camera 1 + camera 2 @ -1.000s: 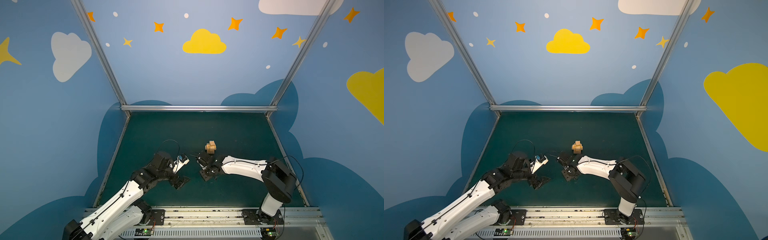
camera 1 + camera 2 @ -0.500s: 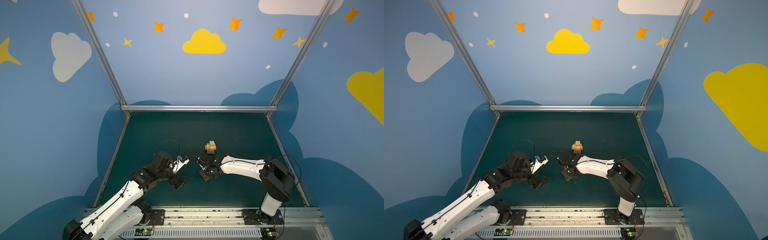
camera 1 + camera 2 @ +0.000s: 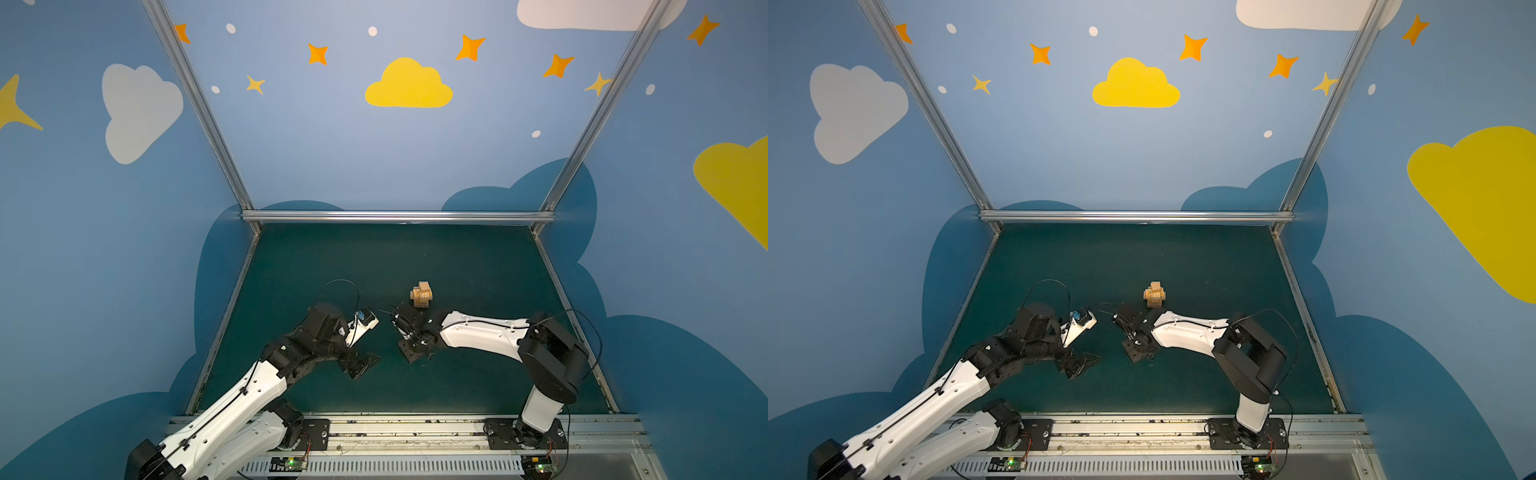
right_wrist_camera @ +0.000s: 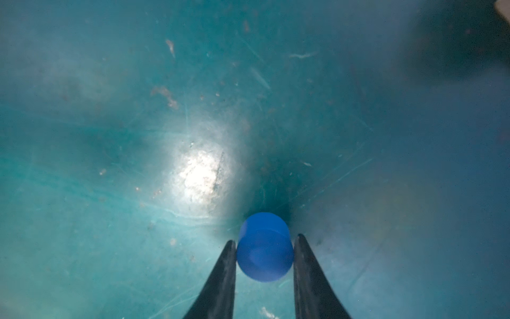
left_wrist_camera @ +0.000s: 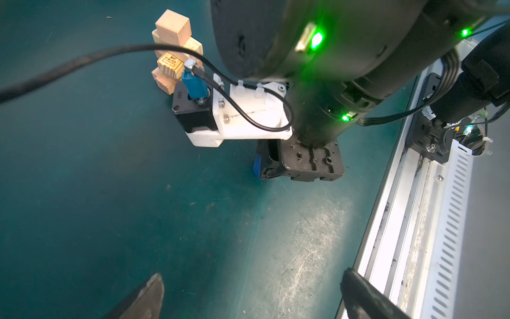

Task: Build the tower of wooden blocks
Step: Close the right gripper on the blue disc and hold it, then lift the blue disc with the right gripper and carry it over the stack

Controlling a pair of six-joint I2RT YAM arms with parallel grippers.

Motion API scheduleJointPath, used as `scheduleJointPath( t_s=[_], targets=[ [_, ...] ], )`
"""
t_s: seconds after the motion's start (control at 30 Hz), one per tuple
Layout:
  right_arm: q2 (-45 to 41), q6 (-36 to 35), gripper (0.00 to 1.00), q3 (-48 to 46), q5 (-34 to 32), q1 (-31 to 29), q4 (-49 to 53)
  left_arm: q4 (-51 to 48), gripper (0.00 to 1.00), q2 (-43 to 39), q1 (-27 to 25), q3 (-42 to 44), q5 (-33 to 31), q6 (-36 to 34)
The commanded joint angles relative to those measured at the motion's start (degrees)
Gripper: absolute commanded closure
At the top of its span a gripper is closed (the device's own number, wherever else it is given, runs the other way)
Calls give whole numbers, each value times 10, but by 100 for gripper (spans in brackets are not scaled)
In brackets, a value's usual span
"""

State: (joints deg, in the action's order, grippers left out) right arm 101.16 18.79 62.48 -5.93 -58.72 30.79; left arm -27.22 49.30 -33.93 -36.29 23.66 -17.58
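**Wood block tower.** The wood block tower [image 3: 421, 295] [image 3: 1154, 294] stands upright on the green mat [image 3: 478, 266], in both top views. It consists of light tan bars in crosswise layers with a tan cube [image 5: 173, 26] on top. Nothing touches it.

**Blue round piece.** The blue round piece [image 4: 265, 247] rests on the mat near the tower, on the tower's base-rail [image 3: 395, 428] side. In the left wrist view only its edge [image 5: 256, 167] shows beneath the right gripper.

**Right gripper.** The right gripper [image 4: 265, 240] [image 3: 410, 353] points down at the mat, just short of the tower on its rail side. Its jaws are drawn in around the blue round piece, one finger on each side. The fingers [image 4: 229, 265] appear to touch the piece, although the close view is blurred.

**Left gripper.** The left gripper [image 3: 361, 363] [image 3: 1081, 363] [image 5: 252, 285] sits left of the tower and closer to the rail, well apart from the tower. Its jaws stand wide apart, with only bare mat between them.
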Motion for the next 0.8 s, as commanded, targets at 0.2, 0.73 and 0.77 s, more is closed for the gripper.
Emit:
scheduleJointPath(
  t_s=[0.2, 0.73, 0.77],
  targets=[
    [14, -2, 71, 15, -2, -3, 9, -3, 0, 1, -2, -6, 1, -3],
    [15, -1, 72, 16, -2, -3, 11, -3, 0, -2, -2, -6, 1, -3],
    [14, 0, 74, 16, -2, -3, 10, -4, 0, -2, -2, -6, 1, -3]
  ],
)
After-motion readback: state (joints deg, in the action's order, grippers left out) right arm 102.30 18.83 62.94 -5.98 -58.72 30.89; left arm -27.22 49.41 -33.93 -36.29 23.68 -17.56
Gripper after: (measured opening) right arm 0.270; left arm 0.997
